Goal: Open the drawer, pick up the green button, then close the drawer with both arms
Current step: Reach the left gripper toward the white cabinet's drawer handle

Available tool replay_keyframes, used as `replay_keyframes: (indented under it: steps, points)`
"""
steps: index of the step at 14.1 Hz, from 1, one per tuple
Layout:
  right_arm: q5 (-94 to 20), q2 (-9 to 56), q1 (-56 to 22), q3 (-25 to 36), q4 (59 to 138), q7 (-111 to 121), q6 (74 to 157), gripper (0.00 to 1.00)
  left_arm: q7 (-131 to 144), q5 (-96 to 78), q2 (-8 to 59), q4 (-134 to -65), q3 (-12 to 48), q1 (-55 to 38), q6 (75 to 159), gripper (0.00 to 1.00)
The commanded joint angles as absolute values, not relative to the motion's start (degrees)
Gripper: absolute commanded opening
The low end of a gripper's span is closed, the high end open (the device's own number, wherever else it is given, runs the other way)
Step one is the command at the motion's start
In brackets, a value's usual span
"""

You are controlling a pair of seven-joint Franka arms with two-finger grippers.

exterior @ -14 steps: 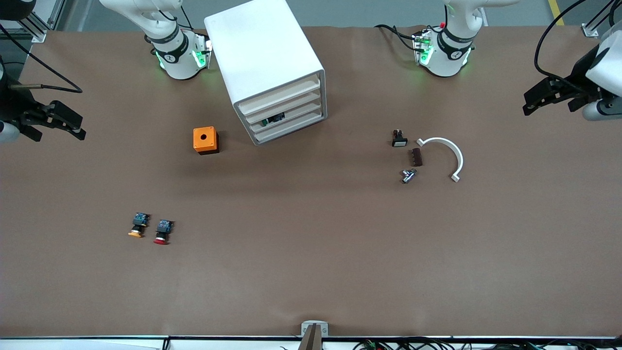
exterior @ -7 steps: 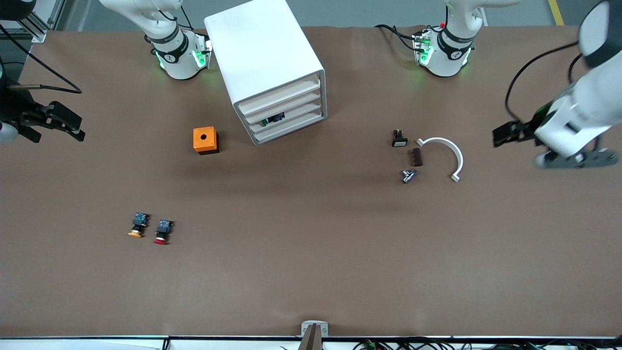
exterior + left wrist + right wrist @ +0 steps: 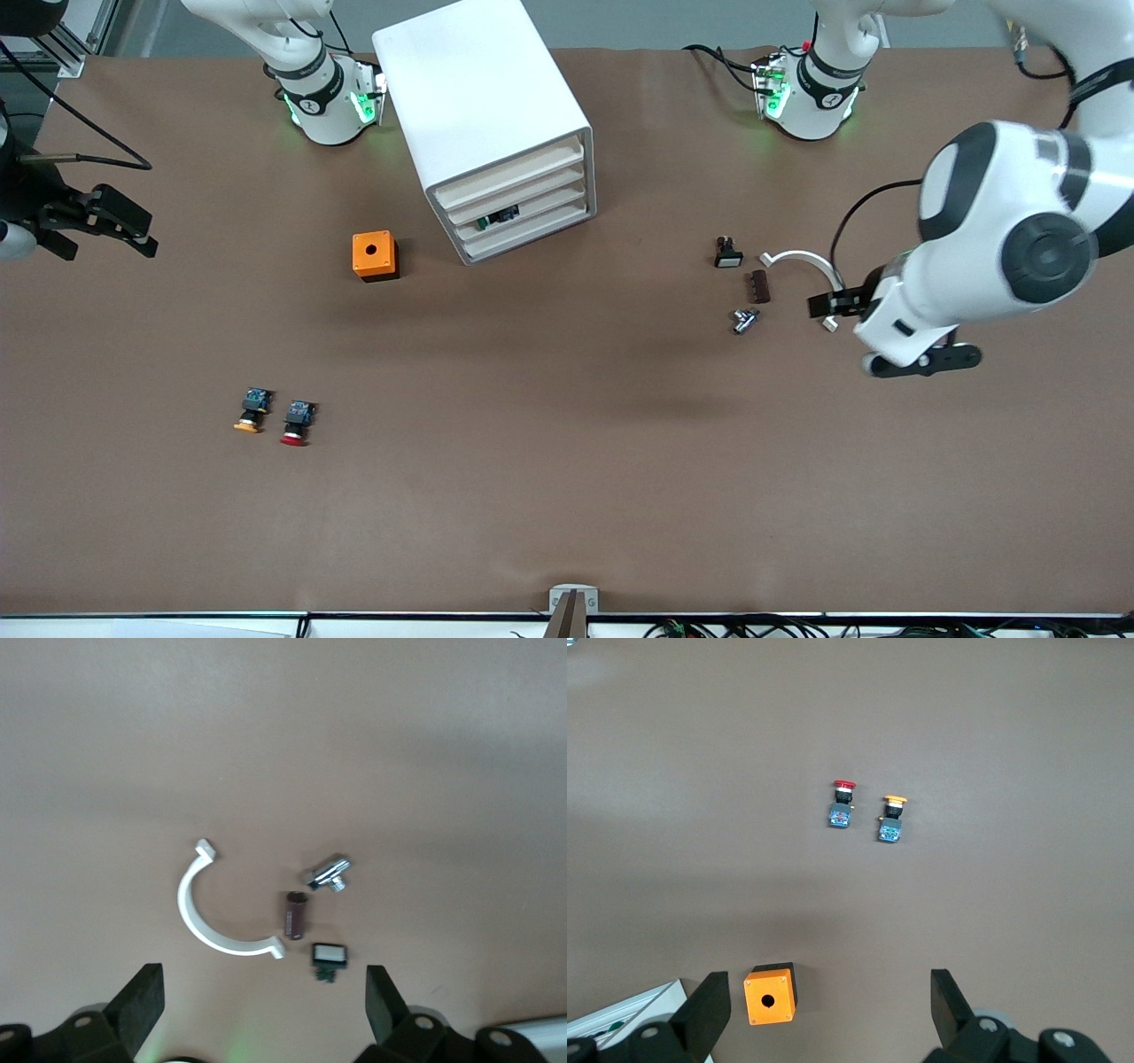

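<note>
Hovering over white curved clip (image 3: pixel 811 266), left pincer (image 3: pixel 262 1001) spread wide, empty, right pincer (image 3: pixel 829 1003) likewise, waiting

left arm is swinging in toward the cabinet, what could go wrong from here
The left gripper, fingers open, is over the white curved clip and close to the small brown block and metal fitting; a low pass may scatter them. The drawer sits shut among three like drawers, with little gap between lips, so the fingers could catch the wrong one. The cabinet stands loose on the table and may slide when pulled. The right gripper waits at the table's edge.
</note>
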State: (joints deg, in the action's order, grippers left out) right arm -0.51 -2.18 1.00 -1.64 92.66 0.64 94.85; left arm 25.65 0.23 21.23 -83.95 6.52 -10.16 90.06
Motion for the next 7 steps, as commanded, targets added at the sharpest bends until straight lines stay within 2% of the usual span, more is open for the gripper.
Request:
replay_keyframes:
  steps: [1,7]
  points:
    - [-0.8,-1.6,0.8,-1.4,93.0,1.1,95.0,1.0,35.0,-0.5,25.3,-79.9,6.5,-14.1,89.6,1.0]
    - [-1.1,0.5,0.8,-1.4,92.5,3.5,96.4,1.0,55.7,-7.7,30.2,-79.7,6.5,-22.4,93.7,1.0]
